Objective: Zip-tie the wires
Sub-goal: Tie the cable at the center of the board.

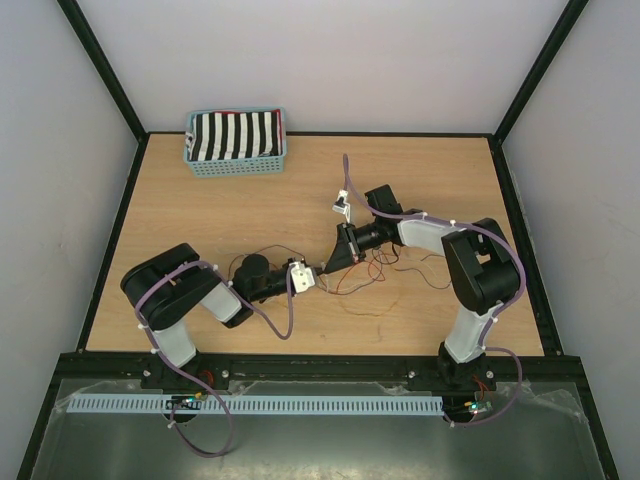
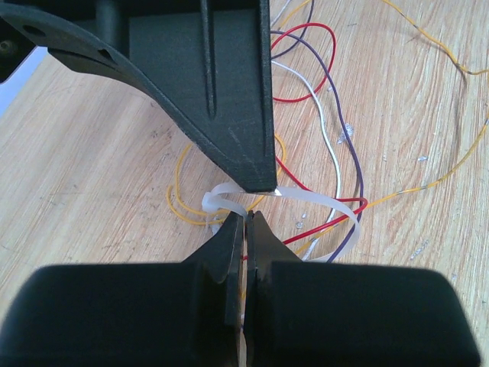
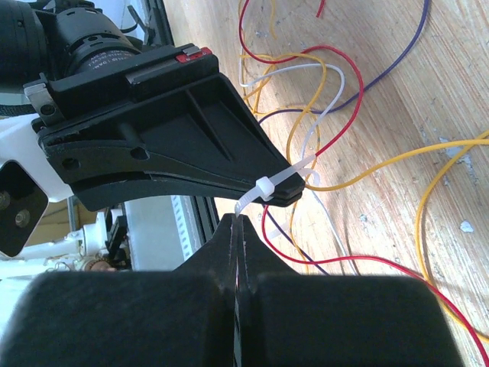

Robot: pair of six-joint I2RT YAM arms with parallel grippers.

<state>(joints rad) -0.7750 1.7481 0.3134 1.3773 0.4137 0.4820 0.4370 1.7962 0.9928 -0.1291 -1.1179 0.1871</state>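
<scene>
The wires lie in a loose tangle of red, yellow, white and purple strands on the wooden table. A white zip tie loops around some of them. My left gripper is shut on the zip tie, whose square head sits at its tip. My right gripper is shut on the tie's free tail. The two grippers meet tip to tip, just left of the tangle.
A blue basket holding a black-and-white striped cloth stands at the back left. A small white camera is mounted on the right gripper. A white perforated rail runs along the front, between the arm bases.
</scene>
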